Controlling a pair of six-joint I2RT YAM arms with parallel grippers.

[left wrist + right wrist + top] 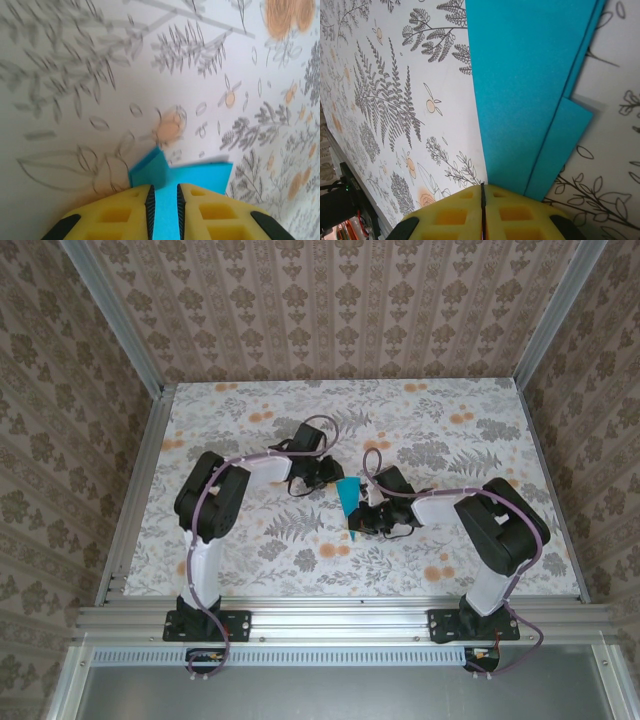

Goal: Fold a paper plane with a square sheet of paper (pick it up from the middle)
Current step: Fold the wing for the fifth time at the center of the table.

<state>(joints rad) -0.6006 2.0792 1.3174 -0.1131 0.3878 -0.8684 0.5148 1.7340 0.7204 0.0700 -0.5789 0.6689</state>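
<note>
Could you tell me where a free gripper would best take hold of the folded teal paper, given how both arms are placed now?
Probably the bare middle of the folded teal paper, pinched across its thin layers. The left gripper is part open at the wide end and the right gripper clamps the narrow pointed end, so only the span between stays open; come from above, edge-on to the creased layers.

The table (250, 560) carries a pale covering printed with grey ferns, leafy sprigs and small orange flowers, and it is framed by metal rails along its left, right and near edges. Near its middle sits the square sheet of paper (349, 498), bright teal-blue, creased into a narrow wedge whose wide end points toward the far side and whose tip points toward the near edge. In the right wrist view the paper (520, 90) shows layered folded flaps over the floral print; whether it rests flat on the surface cannot be told.
</note>
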